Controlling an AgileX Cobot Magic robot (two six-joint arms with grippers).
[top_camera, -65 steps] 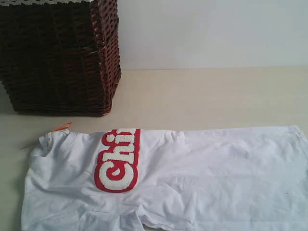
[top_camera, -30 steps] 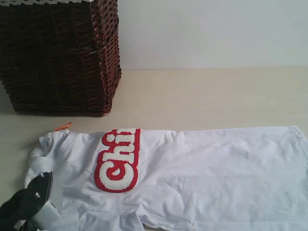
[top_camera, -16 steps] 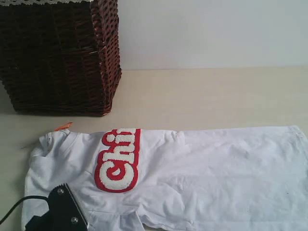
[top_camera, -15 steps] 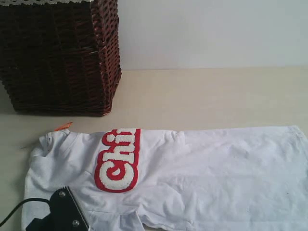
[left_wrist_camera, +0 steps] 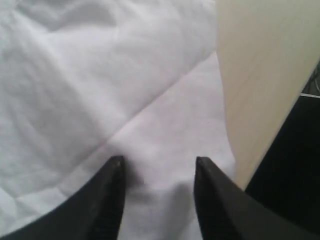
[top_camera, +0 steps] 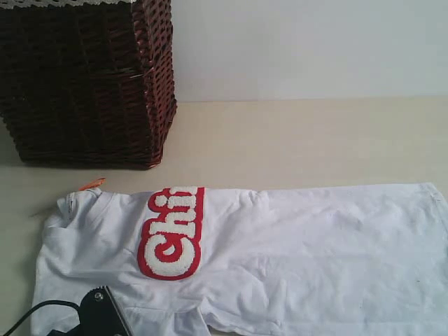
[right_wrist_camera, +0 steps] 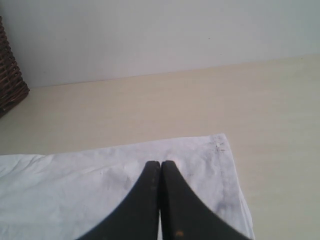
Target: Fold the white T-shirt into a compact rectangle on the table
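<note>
The white T-shirt [top_camera: 280, 259] lies flat across the near part of the table [top_camera: 294, 140], with its red-outlined fuzzy letters [top_camera: 171, 234] face up and the orange neck tag [top_camera: 91, 184] at the far left. My left gripper [left_wrist_camera: 159, 162] stands open just over the plain white cloth [left_wrist_camera: 100, 90] by the table's near edge, holding nothing. Its black body [top_camera: 103, 318] shows at the bottom left of the exterior view. My right gripper [right_wrist_camera: 160, 164] is shut and empty, over the shirt's hem corner [right_wrist_camera: 220, 147]. It is out of the exterior view.
A dark brown wicker basket [top_camera: 84, 84] stands at the back left, close to the shirt's neck end. A pale wall [top_camera: 308, 49] runs behind the table. Beside the left gripper the table edge [left_wrist_camera: 260, 150] drops to dark floor [left_wrist_camera: 295, 190].
The left gripper has opened and come down to the cloth at the shirt's shoulder end, which still lies flat. It has drawn back toward the near edge. The right gripper stays shut.
</note>
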